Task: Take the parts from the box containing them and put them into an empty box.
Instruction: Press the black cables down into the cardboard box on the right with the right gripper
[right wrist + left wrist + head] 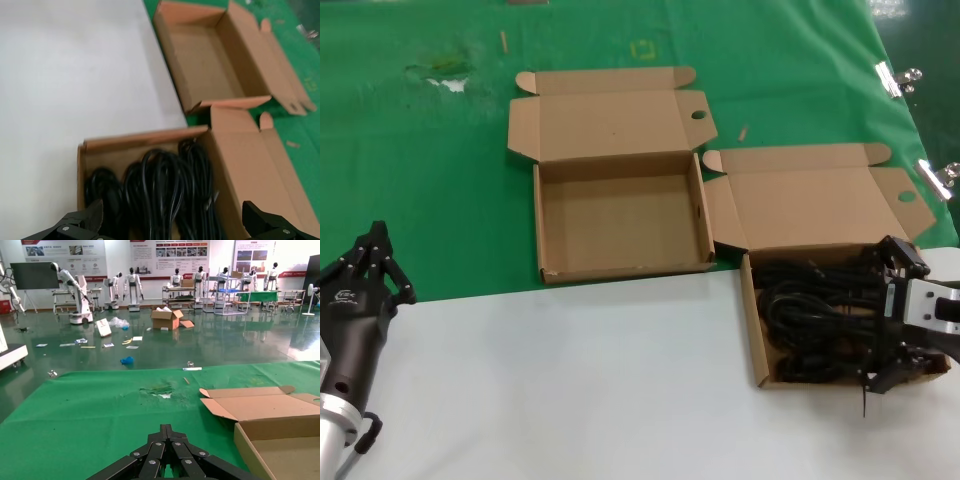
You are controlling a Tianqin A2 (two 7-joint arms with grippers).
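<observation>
Several black cable coils, the parts (815,315), fill the box containing them (752,330) at the right, its lid folded back. My right gripper (885,315) hangs open just over that box's right side, one finger toward each long side of the coils. From the right wrist view, the parts (160,190) lie between the gripper's (172,220) spread fingers, inside the box (145,139). The empty box (620,215) sits open at the middle, left of the full one, and shows in the wrist views too (200,55) (280,450). My left gripper (375,265) (166,429) is parked shut at the near left.
A green cloth (420,180) covers the far half of the table, with a torn patch (445,75). The near half is white tabletop (570,380). Two metal binder clips (895,78) (938,178) lie by the right edge. The two cartons nearly touch.
</observation>
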